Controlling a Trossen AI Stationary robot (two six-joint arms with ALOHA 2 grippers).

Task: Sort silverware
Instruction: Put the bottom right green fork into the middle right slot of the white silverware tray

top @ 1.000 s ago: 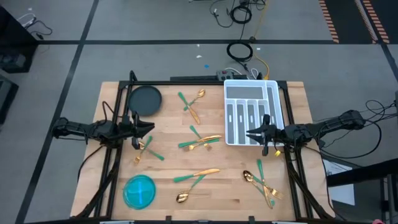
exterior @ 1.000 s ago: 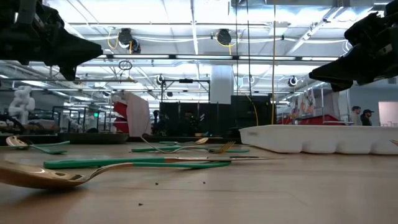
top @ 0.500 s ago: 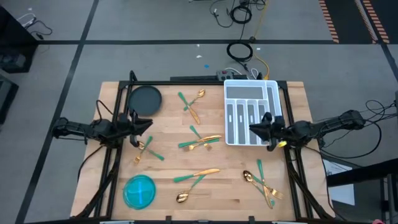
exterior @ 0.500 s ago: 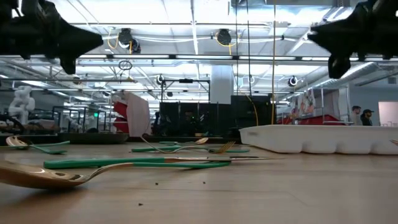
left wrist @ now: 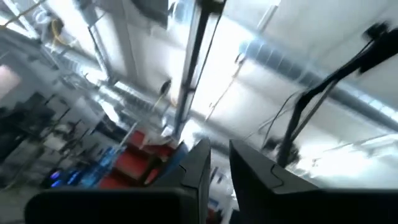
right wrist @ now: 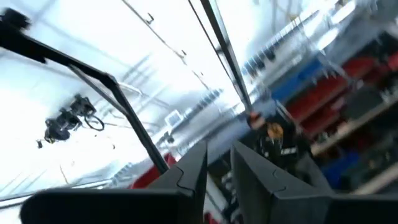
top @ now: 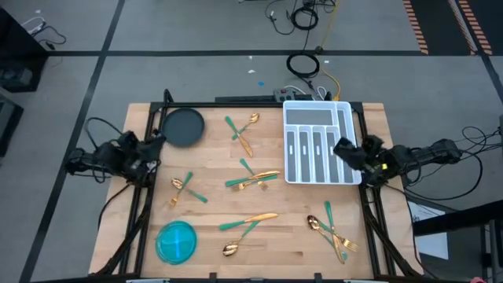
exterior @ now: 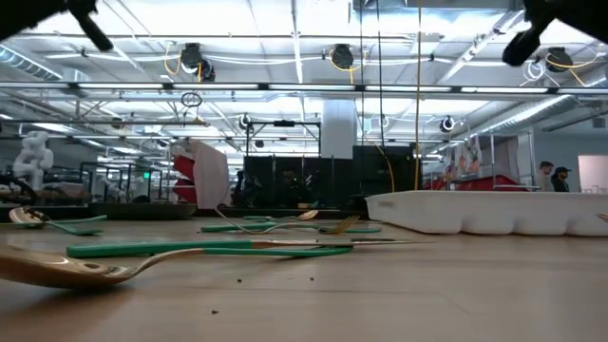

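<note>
Five loose clusters of silverware lay on the wooden table (top: 212, 192), none in the tray. At about twelve o'clock from the table's centre sat a group of two pieces (top: 242, 130); near the centre, a second group of three (top: 253, 178); toward nine o'clock, a pair (top: 184, 189); toward six o'clock, two more (top: 246, 228); and toward four o'clock, another three (top: 332, 232), roughly twelve in all, though overlaps made the count uncertain. One white compartmented tray (top: 317, 142) stood at two o'clock, one dark round plate (top: 182, 126) at ten o'clock, one blue bowl (top: 176, 241) at seven o'clock. The left gripper (left wrist: 214, 165) was raised at the table's nine o'clock edge, its fingers nearly together on nothing. The right gripper (right wrist: 218, 163) was raised at the tray's three o'clock side, fingers likewise nearly closed and empty.
</note>
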